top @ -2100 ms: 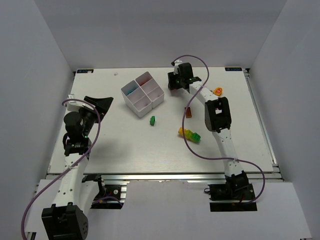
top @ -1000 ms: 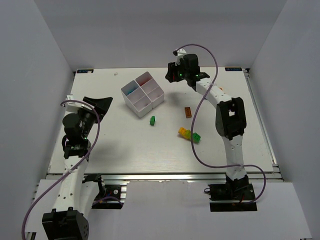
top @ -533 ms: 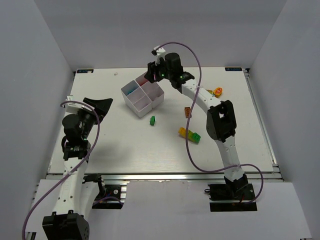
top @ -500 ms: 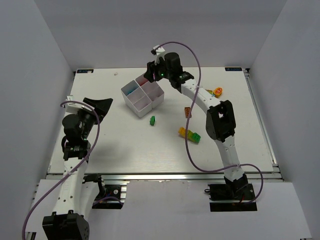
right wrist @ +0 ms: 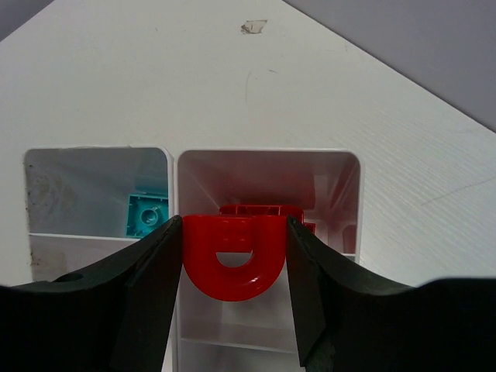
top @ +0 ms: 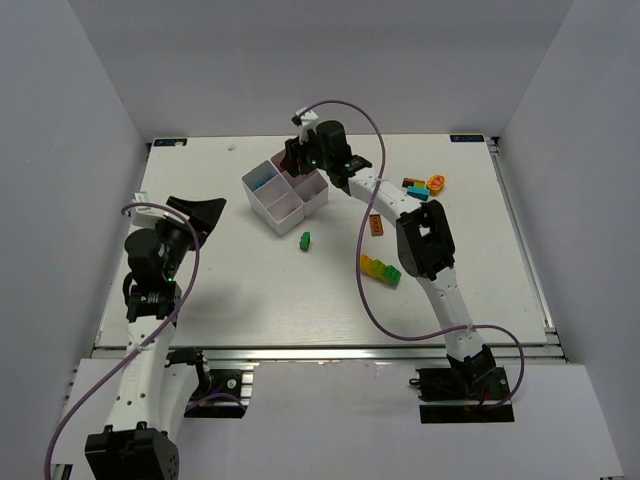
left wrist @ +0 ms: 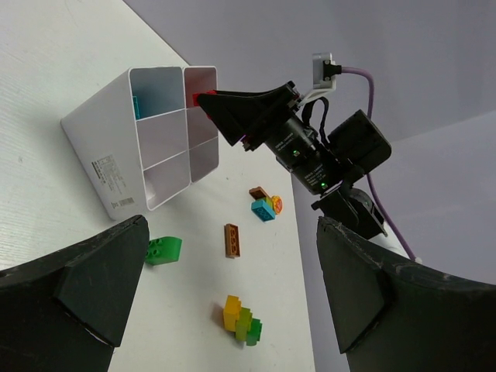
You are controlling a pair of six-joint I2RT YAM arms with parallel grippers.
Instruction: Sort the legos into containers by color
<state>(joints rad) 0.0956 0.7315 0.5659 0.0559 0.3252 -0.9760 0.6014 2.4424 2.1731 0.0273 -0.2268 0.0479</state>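
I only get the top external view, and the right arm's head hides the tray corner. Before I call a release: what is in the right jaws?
Observer: A red arch-shaped plastic brick, pinched flat between the right jaws.
Operator: Which compartment is it lined up with?
Observer: In the right wrist view it sits in front of the compartment of the white plastic six-compartment tray that has red pieces lying in it.
Operator: And the compartment next to that one?
Observer: It holds a single teal square brick, to the left in that wrist view.
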